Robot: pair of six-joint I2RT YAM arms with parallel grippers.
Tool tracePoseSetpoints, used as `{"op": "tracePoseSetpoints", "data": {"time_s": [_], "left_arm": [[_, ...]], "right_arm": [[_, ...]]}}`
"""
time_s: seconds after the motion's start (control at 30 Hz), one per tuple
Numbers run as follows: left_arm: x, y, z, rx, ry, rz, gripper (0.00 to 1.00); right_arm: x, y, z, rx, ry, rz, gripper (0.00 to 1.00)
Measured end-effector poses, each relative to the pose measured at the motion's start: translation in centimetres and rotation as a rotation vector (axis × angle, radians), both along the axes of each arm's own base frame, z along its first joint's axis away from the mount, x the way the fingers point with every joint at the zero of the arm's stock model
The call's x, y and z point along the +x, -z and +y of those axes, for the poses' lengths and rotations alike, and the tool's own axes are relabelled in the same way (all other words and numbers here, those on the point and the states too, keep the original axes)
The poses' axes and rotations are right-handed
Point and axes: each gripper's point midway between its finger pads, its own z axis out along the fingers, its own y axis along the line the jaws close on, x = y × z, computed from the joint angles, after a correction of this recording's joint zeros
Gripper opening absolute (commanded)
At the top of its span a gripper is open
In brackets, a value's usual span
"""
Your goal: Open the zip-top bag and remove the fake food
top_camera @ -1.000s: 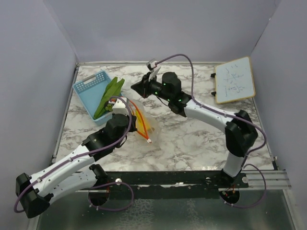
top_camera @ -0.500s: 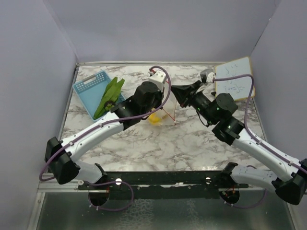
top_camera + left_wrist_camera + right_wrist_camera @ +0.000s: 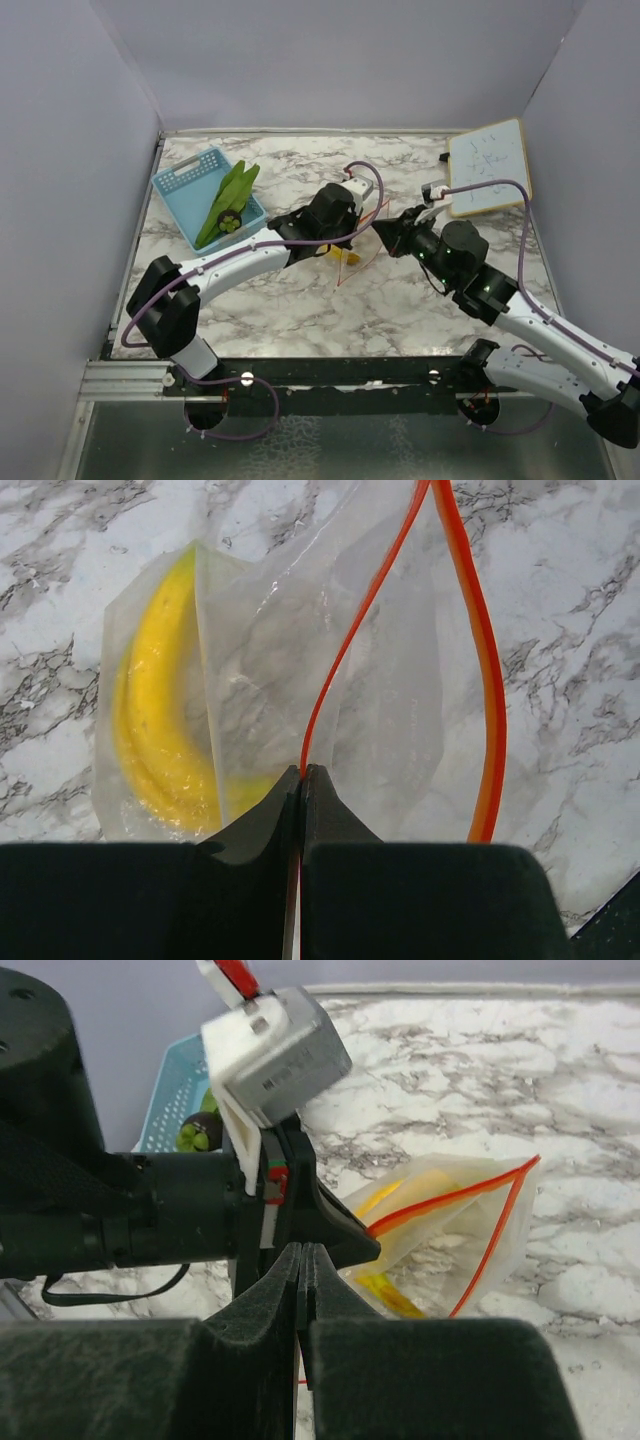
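Your left hand (image 3: pixel 302 775) is pinching one orange-red lip of the zip-top bag (image 3: pixel 380 680). Your right hand (image 3: pixel 302 1250) is pressing shut on a red sliver of the other lip. The bag is gaping between them over the middle of the desk (image 3: pixel 300 300), clear and crumpled, showing the yellow piece (image 3: pixel 150 720) inside.

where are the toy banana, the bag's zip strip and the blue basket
toy banana (image 3: pixel 145 730), left wrist view, middle of its curve
zip strip (image 3: pixel 492 680), left wrist view, right-hand side
blue basket (image 3: pixel 188 186), top external view, bare mesh floor
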Motion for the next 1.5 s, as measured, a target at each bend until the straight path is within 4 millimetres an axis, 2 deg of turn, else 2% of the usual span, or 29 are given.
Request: {"op": "tracePoseSetpoints", "data": {"time_s": [0.2,0.33,0.37,0.47,0.53,0.73,0.83,1.0,1.17,1.37,1.5], "left_arm": [[-0.3,-0.4,-1.3,-0.065,0.019,0.022,0.0],[-0.4,-0.5,-2.1,-0.106,0.028,0.04,0.0],[-0.4,-0.4,-2.3,-0.112,0.029,0.045,0.0],[-0.4,0.1,-2.6,-0.117,0.027,0.063,0.0],[-0.4,0.5,-2.6,-0.114,0.026,0.075,0.0],[-0.7,0.6,-3.0,-0.129,0.026,0.091,0.0],[-0.8,0.6,-3.1,-0.134,0.027,0.094,0.0],[-1.0,0.9,-3.0,-0.127,0.026,0.098,0.0],[-1.5,1.9,-1.9,-0.101,0.01,0.107,0.0],[-1.8,2.2,-1.2,-0.086,-0.003,0.108,0.0],[-1.4,2.2,-0.5,-0.072,-0.028,0.094,0.0]], "right_arm": [[-0.1,4.7,0.1,0.004,0.03,0.136,0.02],[-0.1,9.4,0.3,-0.031,0.044,0.236,0.02],[-0.1,11.3,0.3,-0.047,0.052,0.272,0.02],[-0.2,15.0,-0.1,-0.101,0.078,0.345,0.02],[-0.2,16.5,-0.3,-0.12,0.098,0.381,0.02],[0.9,19.1,-1.6,-0.121,0.184,0.475,0.02],[1.4,19.3,-1.9,-0.101,0.195,0.476,0.09],[1.8,19.0,-0.4,-0.067,0.134,0.454,0.21],[2.1,19.8,1.2,-0.073,0.066,0.459,0.29],[3.0,21.9,2.9,-0.118,0.014,0.475,0.57],[3.3,22.3,3.3,-0.131,-0.015,0.45,0.77]]}}
